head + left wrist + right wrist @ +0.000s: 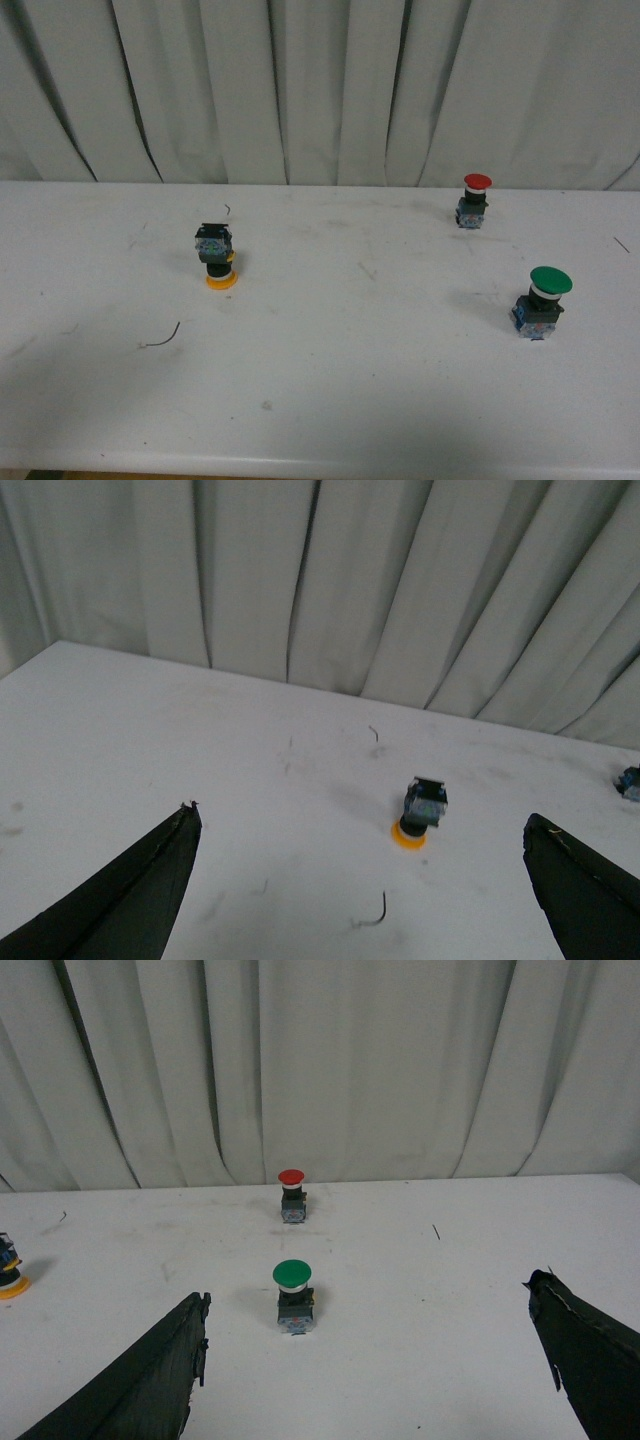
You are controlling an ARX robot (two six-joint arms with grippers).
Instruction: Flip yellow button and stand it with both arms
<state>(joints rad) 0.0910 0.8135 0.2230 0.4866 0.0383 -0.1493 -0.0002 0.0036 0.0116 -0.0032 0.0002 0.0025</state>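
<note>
The yellow button [218,256] stands upside down on the white table [330,400], left of centre, resting on its yellow cap with the blue-black contact block on top. It also shows in the left wrist view as the yellow button [421,812], ahead of my open left gripper [360,880], whose black fingers [150,880] are wide apart and short of it. At the edge of the right wrist view the yellow button [10,1275] is partly cut off. My right gripper [368,1360] is open with nothing between its fingers. Neither arm shows in the front view.
A red-capped button [474,199] stands upright at the back right and a larger green-capped button [543,301] upright nearer on the right. A short curved wire scrap [160,338] lies in front of the yellow button. Grey curtains [320,90] hang behind the table.
</note>
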